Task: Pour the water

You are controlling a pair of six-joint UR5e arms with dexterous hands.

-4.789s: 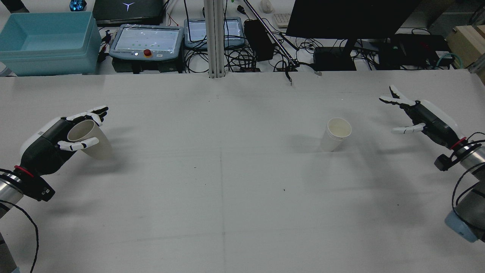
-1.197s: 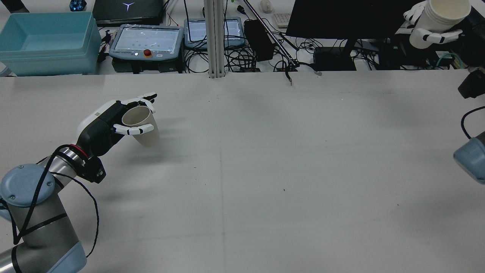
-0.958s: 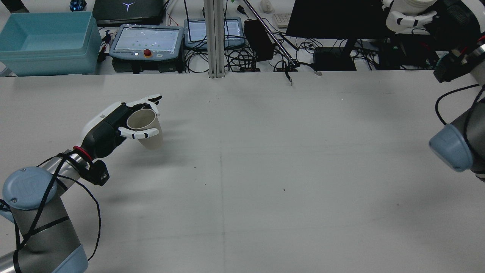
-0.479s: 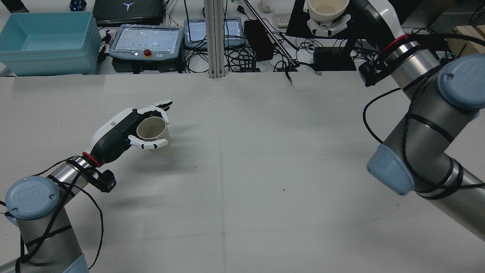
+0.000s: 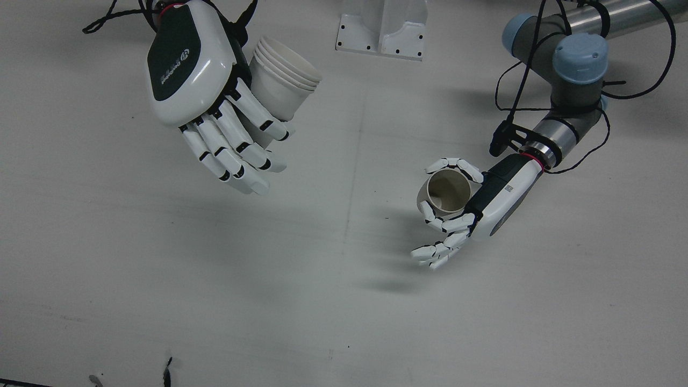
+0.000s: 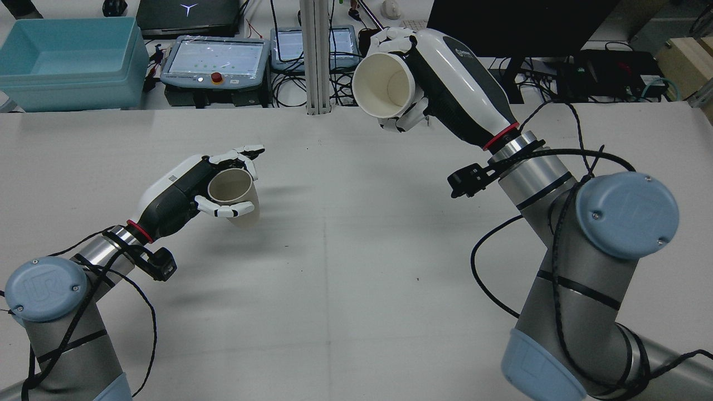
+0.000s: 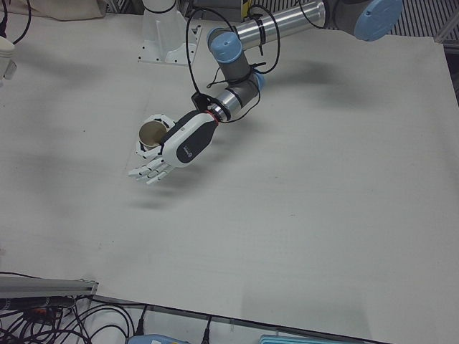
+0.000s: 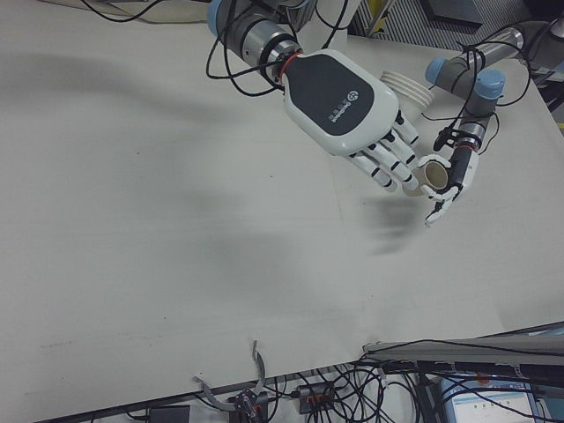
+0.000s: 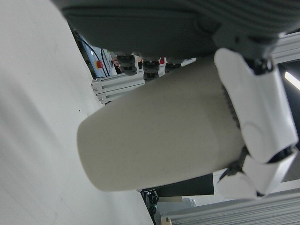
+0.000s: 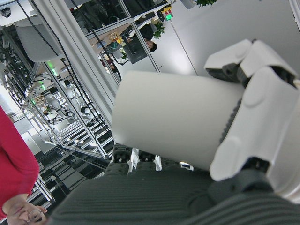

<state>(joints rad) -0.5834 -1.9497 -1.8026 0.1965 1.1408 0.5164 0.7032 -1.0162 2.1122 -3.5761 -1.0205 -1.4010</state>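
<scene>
A wide pale grey surface (image 6: pixel 356 289) spreads under both arms, faintly creased and speckled, with a white arm pedestal (image 5: pixel 382 29) bolted on at its robot-side edge.

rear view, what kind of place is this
Most likely a robotics lab workstation: beyond the white table stand a teach pendant with a red stop button, tangled cables, a dark monitor and a blue plastic bin.

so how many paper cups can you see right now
2. One cup is in the left hand low over the table; the other cup, seemingly a nested stack, is raised high and tilted in the right hand.
</scene>
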